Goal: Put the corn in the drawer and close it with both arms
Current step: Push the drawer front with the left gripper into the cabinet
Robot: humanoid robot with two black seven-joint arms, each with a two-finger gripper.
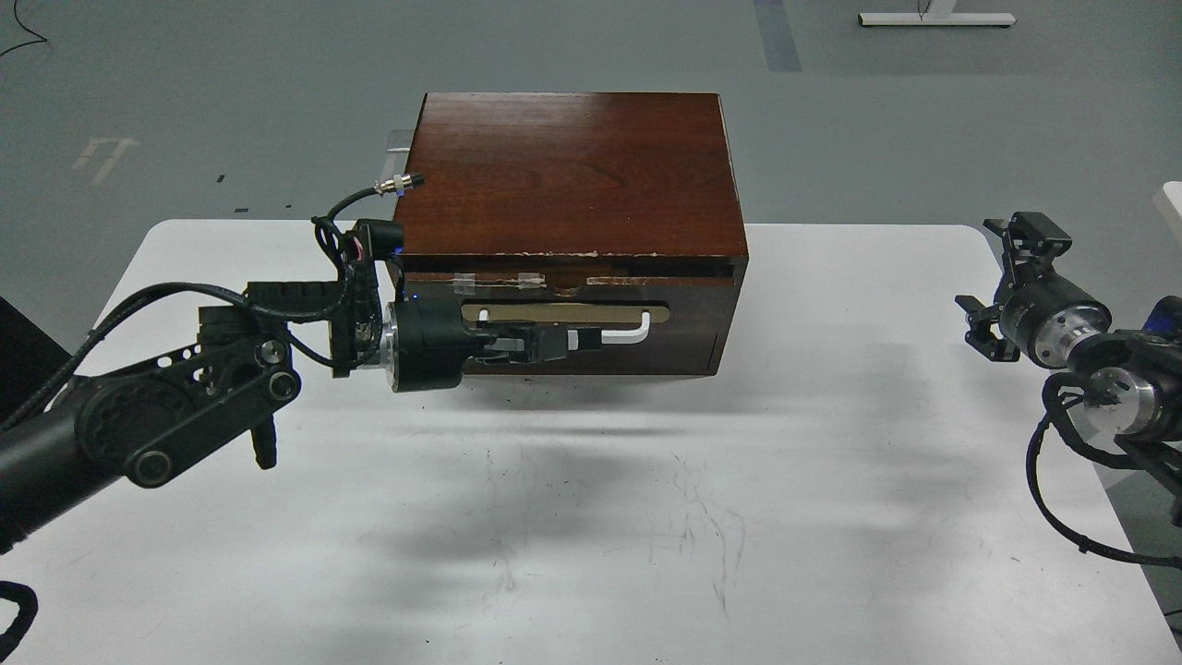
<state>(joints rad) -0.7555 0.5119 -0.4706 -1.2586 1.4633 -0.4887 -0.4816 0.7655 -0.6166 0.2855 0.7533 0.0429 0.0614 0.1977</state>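
The drawer [693, 319] sits pushed into the dark wood cabinet [572, 171], its front flush with the cabinet. Its beige plate and white bar handle [628, 334] show. My left gripper [554, 344] points right along the drawer front, over the left half of the handle. Its fingers lie close together and hold nothing that I can see. My right gripper [986, 270] hangs open and empty at the table's right edge, well away from the cabinet. The corn is out of view.
The white table [591, 517] carries the cabinet at its back middle. The plain dark panel [646, 362] lies below the drawer. Grey floor lies beyond, and a white object's corner [1173, 199] shows at the far right.
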